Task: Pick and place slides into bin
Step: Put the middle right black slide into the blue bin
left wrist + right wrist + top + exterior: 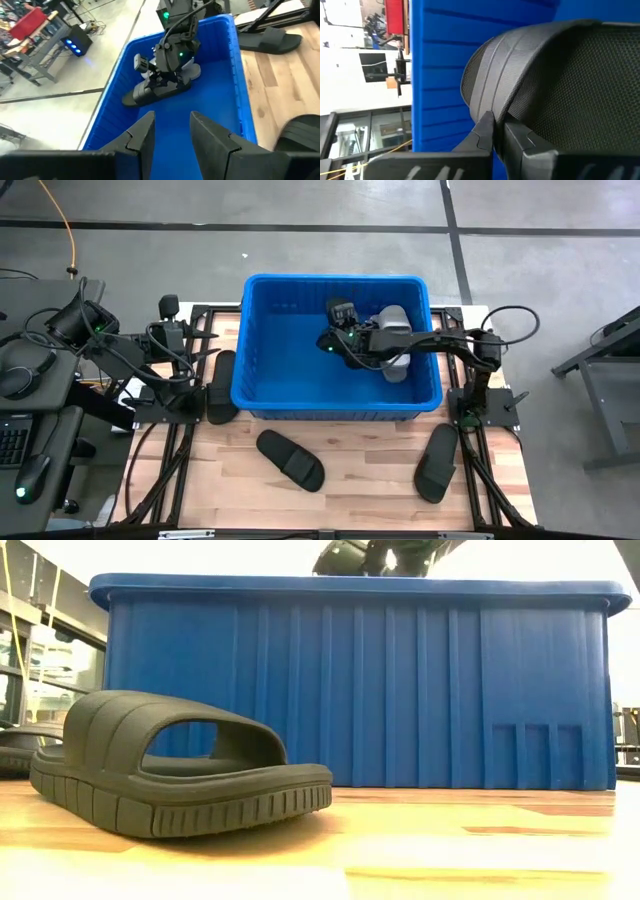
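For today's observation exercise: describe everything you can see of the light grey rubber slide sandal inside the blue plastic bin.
The light grey rubber slide sandal has one wide ribbed strap and a finely textured footbed. It is inside the bright blue plastic bin, toward its right side. The right gripper is shut on the strap of another, black slide. Whether the sandal rests on the bin floor or hangs just above it cannot be told. No other sandal touches it.
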Action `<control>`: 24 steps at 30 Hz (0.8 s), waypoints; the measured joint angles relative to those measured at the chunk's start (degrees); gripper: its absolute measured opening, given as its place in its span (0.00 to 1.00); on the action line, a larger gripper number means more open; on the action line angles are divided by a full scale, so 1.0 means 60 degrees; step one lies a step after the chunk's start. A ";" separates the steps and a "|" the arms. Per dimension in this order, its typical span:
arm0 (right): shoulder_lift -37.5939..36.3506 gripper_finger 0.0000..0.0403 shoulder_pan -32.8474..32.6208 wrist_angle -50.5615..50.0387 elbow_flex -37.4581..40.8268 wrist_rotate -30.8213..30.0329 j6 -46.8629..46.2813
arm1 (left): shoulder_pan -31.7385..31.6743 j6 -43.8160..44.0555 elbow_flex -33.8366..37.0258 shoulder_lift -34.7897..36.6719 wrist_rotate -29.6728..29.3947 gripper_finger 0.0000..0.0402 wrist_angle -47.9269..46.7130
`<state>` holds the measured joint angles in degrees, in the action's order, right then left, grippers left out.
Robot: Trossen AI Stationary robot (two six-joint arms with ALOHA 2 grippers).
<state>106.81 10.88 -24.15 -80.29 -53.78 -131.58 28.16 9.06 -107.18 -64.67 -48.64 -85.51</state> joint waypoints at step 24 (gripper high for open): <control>0.0010 0.00 0.0414 -0.0620 0.0002 -0.0131 -0.0140 | 0.0001 0.0033 0.0000 0.0059 0.0539 0.28 -0.0011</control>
<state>106.87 13.37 -27.87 -80.28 -54.57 -132.42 28.16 9.26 -107.18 -64.31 -45.41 -85.58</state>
